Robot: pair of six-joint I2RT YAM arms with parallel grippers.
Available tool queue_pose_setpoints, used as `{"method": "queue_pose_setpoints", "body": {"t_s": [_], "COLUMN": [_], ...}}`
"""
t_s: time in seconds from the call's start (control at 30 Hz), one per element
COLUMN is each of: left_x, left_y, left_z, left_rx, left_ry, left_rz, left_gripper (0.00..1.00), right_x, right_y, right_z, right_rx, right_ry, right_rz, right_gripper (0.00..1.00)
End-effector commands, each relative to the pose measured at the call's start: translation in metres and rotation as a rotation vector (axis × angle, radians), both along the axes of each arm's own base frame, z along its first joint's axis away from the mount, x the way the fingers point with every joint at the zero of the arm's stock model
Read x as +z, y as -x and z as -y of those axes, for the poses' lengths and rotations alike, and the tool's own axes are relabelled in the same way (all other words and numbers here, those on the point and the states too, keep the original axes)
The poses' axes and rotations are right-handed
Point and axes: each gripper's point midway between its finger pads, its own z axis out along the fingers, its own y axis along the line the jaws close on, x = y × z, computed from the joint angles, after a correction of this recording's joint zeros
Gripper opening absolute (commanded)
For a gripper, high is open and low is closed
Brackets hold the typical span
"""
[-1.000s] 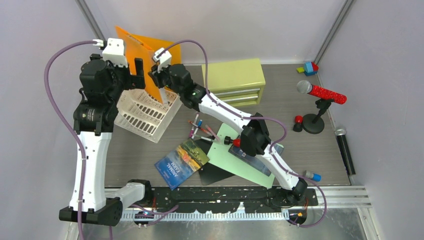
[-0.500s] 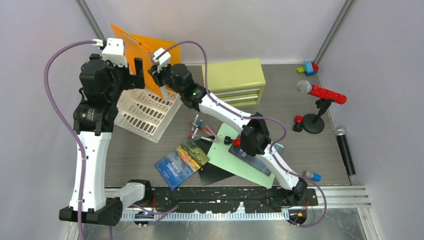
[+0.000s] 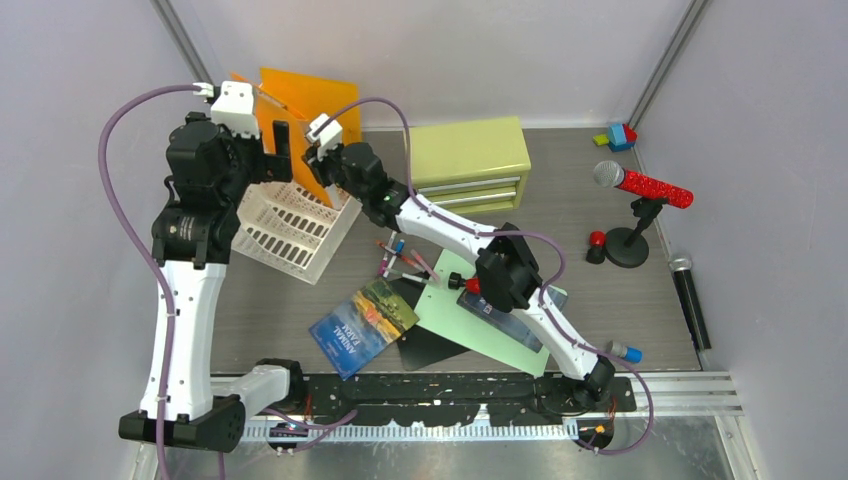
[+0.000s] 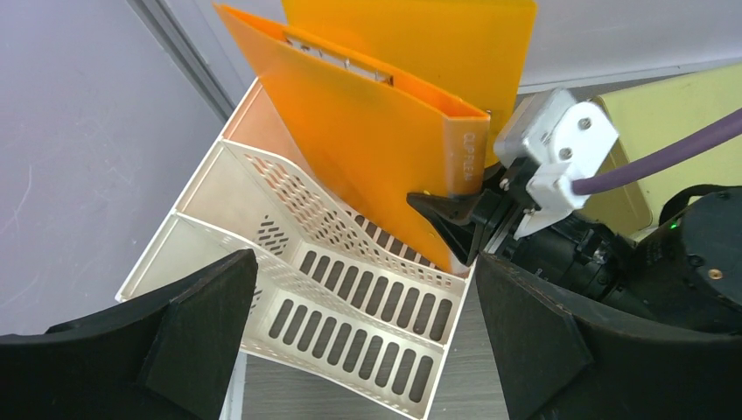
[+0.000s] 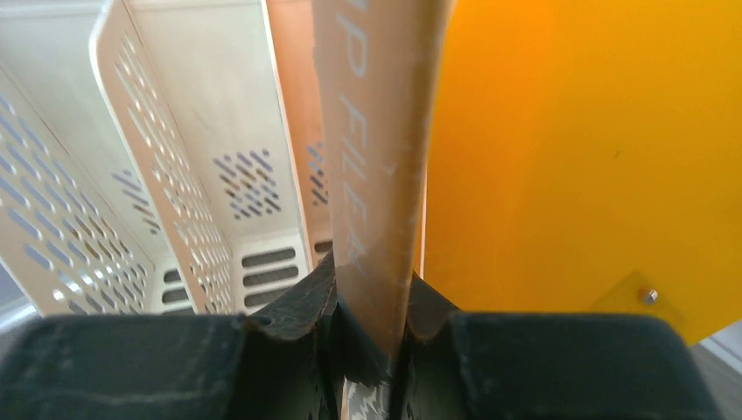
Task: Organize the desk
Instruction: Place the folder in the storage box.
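Two orange file folders stand one behind the other at the back left of the dark wood-grain desk (image 3: 580, 290), the front one's lower edge in the far slot of a white slotted file rack (image 3: 290, 230). My right gripper (image 3: 322, 165) is shut on the front folder's spine (image 5: 376, 175). In the left wrist view the front folder (image 4: 367, 131) leans into the rack (image 4: 350, 289), pinched by the right gripper's black tips (image 4: 451, 219). My left gripper (image 4: 363, 350) is open and empty, hovering above the rack's near slots.
A yellow-green drawer cabinet (image 3: 468, 160) stands right of the rack. Pens (image 3: 400, 260), a book (image 3: 362, 325), a green sheet (image 3: 480, 320) and a black sheet lie mid-desk. A red microphone on a stand (image 3: 640, 190), a black microphone (image 3: 690, 300) and toy blocks (image 3: 618, 135) are at the right.
The right gripper has turned the front orange folder more upright and toward the back, and it has come a little lower above the rack. The left gripper has barely moved.
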Motion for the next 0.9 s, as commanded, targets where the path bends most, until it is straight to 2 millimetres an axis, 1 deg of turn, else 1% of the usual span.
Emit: {"method": "queue_pose_setpoints", "body": {"t_s": [0.0, 0.03, 0.07, 0.1, 0.13, 0.17, 0.2, 0.23, 0.27, 0.3, 0.33, 0.37, 0.4, 0.43, 0.47, 0.5, 0.53, 0.57, 0.6, 0.63, 0.67, 0.7, 0.73, 0.77, 0.8, 0.83, 0.87], "left_x": [0.013, 0.013, 0.013, 0.013, 0.013, 0.013, 0.013, 0.014, 0.014, 0.015, 0.016, 0.017, 0.017, 0.017, 0.017, 0.017, 0.017, 0.016, 0.015, 0.013, 0.011, 0.01, 0.006, 0.003, -0.002, -0.007, -0.012], "left_y": [0.005, 0.006, 0.006, 0.006, 0.007, 0.007, 0.007, 0.007, 0.007, 0.007, 0.007, 0.007, 0.007, 0.007, 0.007, 0.007, 0.008, 0.008, 0.008, 0.008, 0.008, 0.008, 0.008, 0.007, 0.007, 0.007, 0.007], "left_z": [-0.003, -0.003, -0.003, -0.003, -0.003, -0.003, -0.002, -0.002, -0.002, -0.002, -0.001, -0.001, -0.001, -0.001, -0.001, -0.001, -0.001, -0.002, -0.001, -0.001, -0.002, -0.002, -0.002, -0.002, -0.001, -0.001, -0.001], "left_rx": [0.001, 0.0, 0.0, 0.0, 0.0, -0.001, -0.002, -0.002, -0.003, -0.004, -0.005, -0.005, -0.005, -0.006, -0.006, -0.007, -0.005, -0.005, -0.006, -0.006, -0.006, -0.005, -0.006, -0.005, -0.007, -0.008, -0.009], "left_ry": [-0.006, -0.006, -0.008, -0.008, -0.009, -0.009, -0.008, -0.009, -0.007, -0.006, -0.003, -0.001, 0.001, 0.0, 0.0, -0.002, -0.002, -0.003, -0.004, -0.004, -0.006, -0.007, -0.008, -0.009, -0.01, -0.009, -0.008], "left_rz": [0.051, 0.052, 0.051, 0.05, 0.048, 0.046, 0.046, 0.047, 0.047, 0.049, 0.05, 0.052, 0.053, 0.053, 0.052, 0.05, 0.048, 0.044, 0.041, 0.035, 0.03, 0.026, 0.018, 0.012, 0.001, -0.008, -0.02], "left_gripper": [1.0, 1.0, 1.0, 1.0, 1.0, 1.0, 1.0, 1.0, 1.0, 1.0, 1.0, 1.0, 1.0, 1.0, 1.0, 1.0, 1.0, 1.0, 1.0, 1.0, 1.0, 1.0, 1.0, 1.0, 1.0, 1.0, 1.0], "right_x": [0.026, 0.019, 0.019, 0.012, 0.014, 0.006, 0.01, 0.002, 0.004, 0.0, 0.002, 0.002, 0.005, 0.01, 0.011, 0.018, 0.021, 0.029, 0.033, 0.042, 0.043, 0.053, 0.049, 0.053, 0.052, 0.062, 0.052], "right_y": [-0.003, -0.002, -0.002, -0.001, 0.0, 0.001, 0.002, 0.002, 0.003, 0.004, 0.005, 0.004, 0.006, 0.006, 0.007, 0.007, 0.008, 0.007, 0.009, 0.009, 0.011, 0.011, 0.012, 0.014, 0.015, 0.016, 0.021], "right_z": [0.009, 0.01, 0.011, 0.012, 0.013, 0.015, 0.017, 0.019, 0.022, 0.024, 0.027, 0.03, 0.032, 0.035, 0.035, 0.038, 0.04, 0.044, 0.045, 0.049, 0.051, 0.058, 0.061, 0.07, 0.075, 0.084, 0.09], "right_rx": [-0.024, -0.022, -0.023, -0.022, -0.023, -0.024, -0.025, -0.024, -0.025, -0.023, -0.021, -0.023, -0.02, -0.019, -0.01, -0.007, 0.001, -0.002, 0.015, 0.019, 0.032, 0.031, 0.039, 0.038, 0.037, 0.042, 0.05], "right_ry": [-0.048, -0.034, -0.029, -0.012, -0.009, 0.01, 0.01, 0.032, 0.039, 0.051, 0.058, 0.06, 0.063, 0.061, 0.07, 0.065, 0.068, 0.06, 0.061, 0.054, 0.064, 0.06, 0.081, 0.095, 0.103, 0.103, 0.145], "right_rz": [0.067, 0.056, 0.054, 0.043, 0.042, 0.03, 0.03, 0.016, 0.01, -0.001, -0.01, -0.018, -0.024, -0.023, -0.029, -0.026, -0.029, -0.029, -0.034, -0.031, -0.039, -0.035, -0.053, -0.069, -0.088, -0.094, -0.14], "right_gripper": [0.0, 0.0, 0.01, 0.03, 0.05, 0.12, 0.16, 0.26, 0.35, 0.38, 0.46, 0.49, 0.6, 0.65, 0.75, 0.79, 0.86, 0.88, 0.92, 0.94, 0.98, 0.99, 0.99, 0.99, 0.99, 0.99, 0.99]}}
